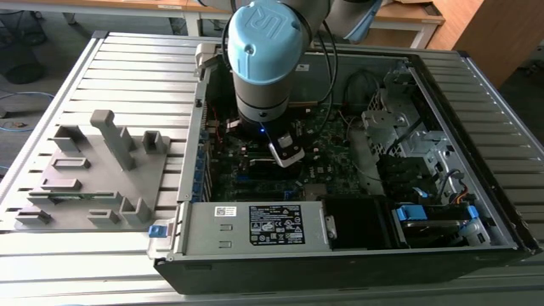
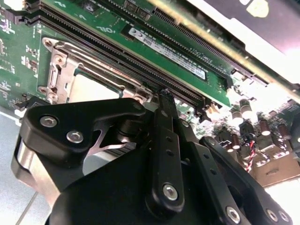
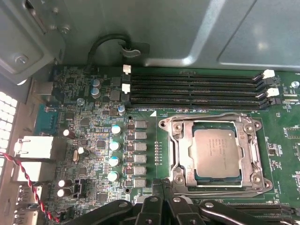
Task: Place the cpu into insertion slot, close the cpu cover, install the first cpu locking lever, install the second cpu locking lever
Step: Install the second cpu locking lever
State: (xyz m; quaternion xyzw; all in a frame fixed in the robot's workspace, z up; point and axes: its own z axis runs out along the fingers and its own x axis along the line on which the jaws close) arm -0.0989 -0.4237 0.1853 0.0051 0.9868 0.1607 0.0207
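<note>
Apparently gripper (image 3: pixel 161 185) fingers together, empty, beside cpu cover (image 3: pixel 215 157).

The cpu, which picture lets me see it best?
The first wrist view: the cpu sits face-up in its socket, framed by the cpu cover. The second wrist view catches just a pale corner behind the gripper.
</note>
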